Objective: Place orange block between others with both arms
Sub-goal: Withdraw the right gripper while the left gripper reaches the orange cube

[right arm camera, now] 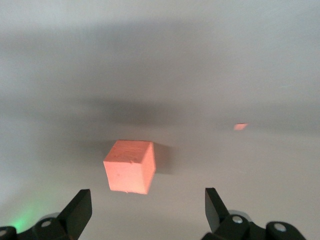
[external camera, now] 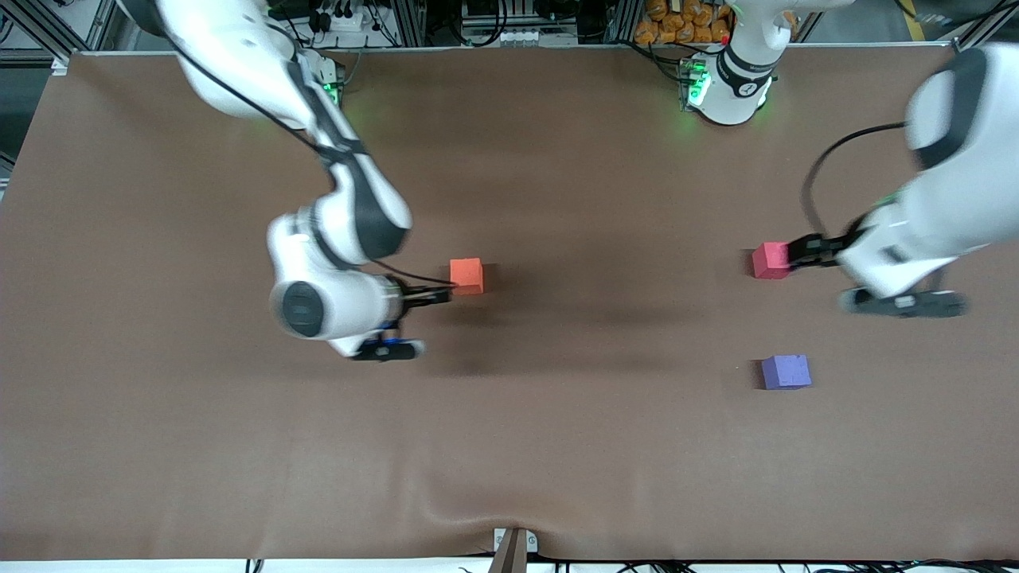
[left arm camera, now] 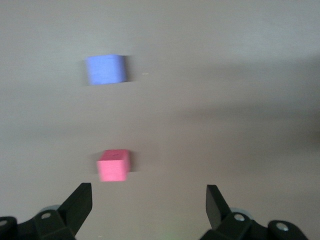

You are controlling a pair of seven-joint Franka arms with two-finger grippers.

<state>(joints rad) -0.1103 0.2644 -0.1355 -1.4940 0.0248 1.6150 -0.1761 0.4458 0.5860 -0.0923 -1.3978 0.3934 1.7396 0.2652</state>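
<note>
Trouble we foresee: our left claw (external camera: 790, 256), wide open and empty, hovers high above the red cube (external camera: 770, 260) and, if lowered, could nudge it toward the purple cube (external camera: 785, 372), while the right claw (external camera: 450, 295), open, empty, sits beside the matte, foam-like orange block (external camera: 466, 275) mid-worktop (external camera: 557, 446).

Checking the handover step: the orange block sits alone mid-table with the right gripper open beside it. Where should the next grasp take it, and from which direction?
Probably from straight above, fingers closing on two opposite flat side faces of the orange block. It is a small cube resting flat on the table, nothing touching it, so every side is free. The right gripper is open beside it; the left gripper, also open, is high above the pinkish-red block.
</note>
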